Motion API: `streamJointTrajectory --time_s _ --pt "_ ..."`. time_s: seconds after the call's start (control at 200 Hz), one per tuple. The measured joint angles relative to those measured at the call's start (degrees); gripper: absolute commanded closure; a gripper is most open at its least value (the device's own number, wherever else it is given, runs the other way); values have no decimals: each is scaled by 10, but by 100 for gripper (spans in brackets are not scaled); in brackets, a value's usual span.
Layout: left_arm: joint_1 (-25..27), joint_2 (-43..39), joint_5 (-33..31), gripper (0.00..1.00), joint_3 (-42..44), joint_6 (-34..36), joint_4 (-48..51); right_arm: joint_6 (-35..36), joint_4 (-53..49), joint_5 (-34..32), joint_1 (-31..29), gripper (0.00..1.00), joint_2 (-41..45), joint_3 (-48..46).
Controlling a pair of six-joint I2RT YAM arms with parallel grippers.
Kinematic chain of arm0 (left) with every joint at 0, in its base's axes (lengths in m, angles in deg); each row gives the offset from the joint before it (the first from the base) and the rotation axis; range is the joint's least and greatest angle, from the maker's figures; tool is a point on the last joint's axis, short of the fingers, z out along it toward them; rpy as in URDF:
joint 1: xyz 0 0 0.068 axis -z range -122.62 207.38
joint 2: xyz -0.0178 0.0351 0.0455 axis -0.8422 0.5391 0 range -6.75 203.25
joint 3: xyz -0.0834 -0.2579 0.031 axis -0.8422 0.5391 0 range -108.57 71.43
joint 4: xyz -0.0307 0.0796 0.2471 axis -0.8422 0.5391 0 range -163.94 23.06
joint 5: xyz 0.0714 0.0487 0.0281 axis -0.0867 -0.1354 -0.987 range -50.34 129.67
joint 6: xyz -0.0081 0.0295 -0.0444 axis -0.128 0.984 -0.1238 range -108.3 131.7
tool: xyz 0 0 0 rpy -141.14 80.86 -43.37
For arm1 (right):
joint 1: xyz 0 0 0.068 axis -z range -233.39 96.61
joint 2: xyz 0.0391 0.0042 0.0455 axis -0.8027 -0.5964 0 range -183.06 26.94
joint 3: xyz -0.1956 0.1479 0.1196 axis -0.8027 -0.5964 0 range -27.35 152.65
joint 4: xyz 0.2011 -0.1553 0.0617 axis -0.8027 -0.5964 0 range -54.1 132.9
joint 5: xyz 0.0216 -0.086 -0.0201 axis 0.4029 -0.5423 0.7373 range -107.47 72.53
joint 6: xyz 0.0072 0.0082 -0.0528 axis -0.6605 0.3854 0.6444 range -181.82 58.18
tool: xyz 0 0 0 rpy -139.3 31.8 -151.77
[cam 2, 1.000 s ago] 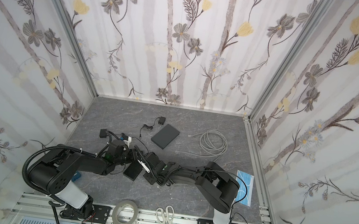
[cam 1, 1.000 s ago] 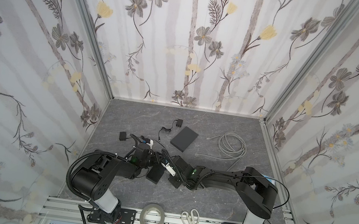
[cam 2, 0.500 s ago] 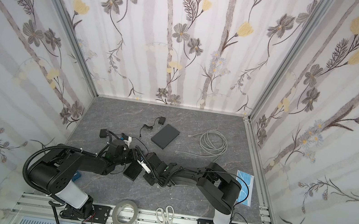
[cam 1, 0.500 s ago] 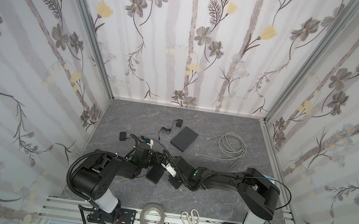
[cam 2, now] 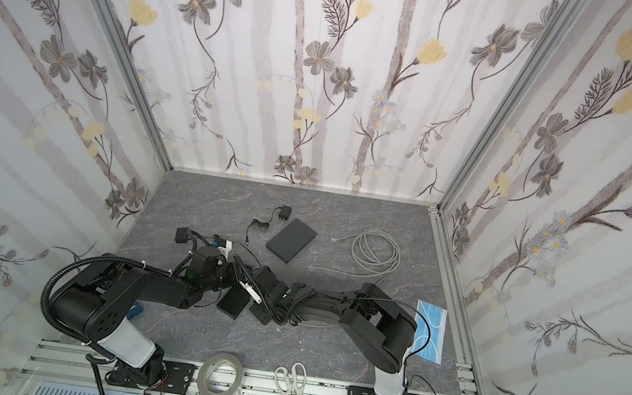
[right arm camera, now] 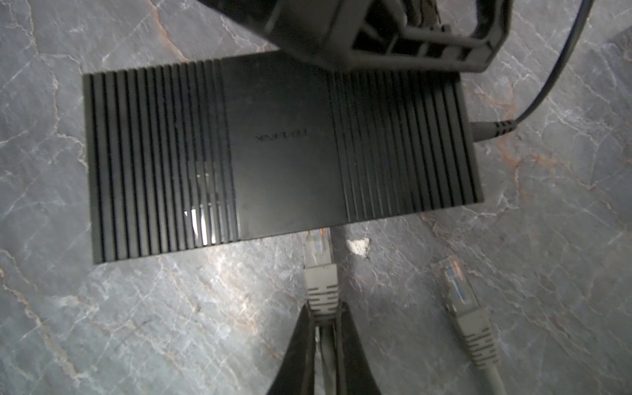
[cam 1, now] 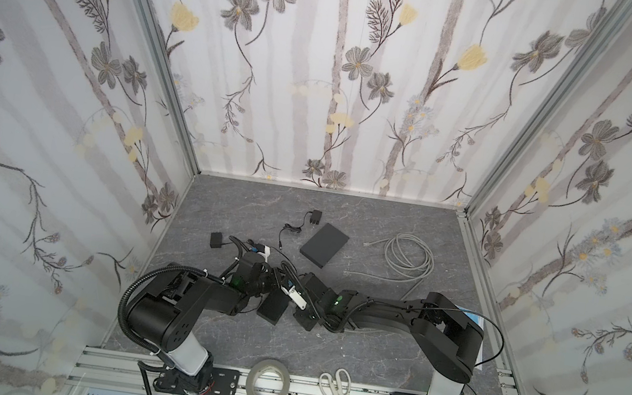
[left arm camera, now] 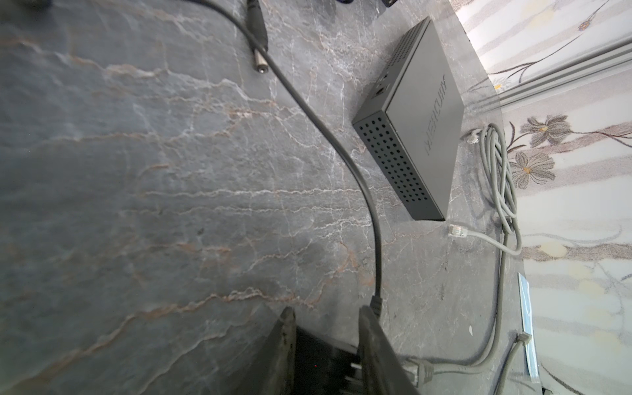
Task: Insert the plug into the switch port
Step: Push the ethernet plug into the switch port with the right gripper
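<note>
Right arm shifts slightly left: right gripper (right arm camera: 323, 316) pinches clear-tipped grey plug (right arm camera: 319, 260) touching ribbed black plastic switch (right arm camera: 280, 154); left gripper (left arm camera: 326, 311), part-open, clamps switch.

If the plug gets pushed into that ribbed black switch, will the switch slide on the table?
Probably light: the switch looks like a thin vented plastic box, so alone it would likely slide on the smooth table. The left gripper seems clamped across it, which should brace it.

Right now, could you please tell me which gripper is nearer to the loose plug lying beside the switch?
Right. The right gripper, shut on the held plug, sits alongside the loose plug; the left gripper is across the switch from it.
</note>
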Motion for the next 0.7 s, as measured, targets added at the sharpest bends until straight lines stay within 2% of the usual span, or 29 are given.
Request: streamJointTrajectory --time_s 0.699 --pt "0 1 0 69 1 -1 -4 6 -70 10 14 100 -23 53"
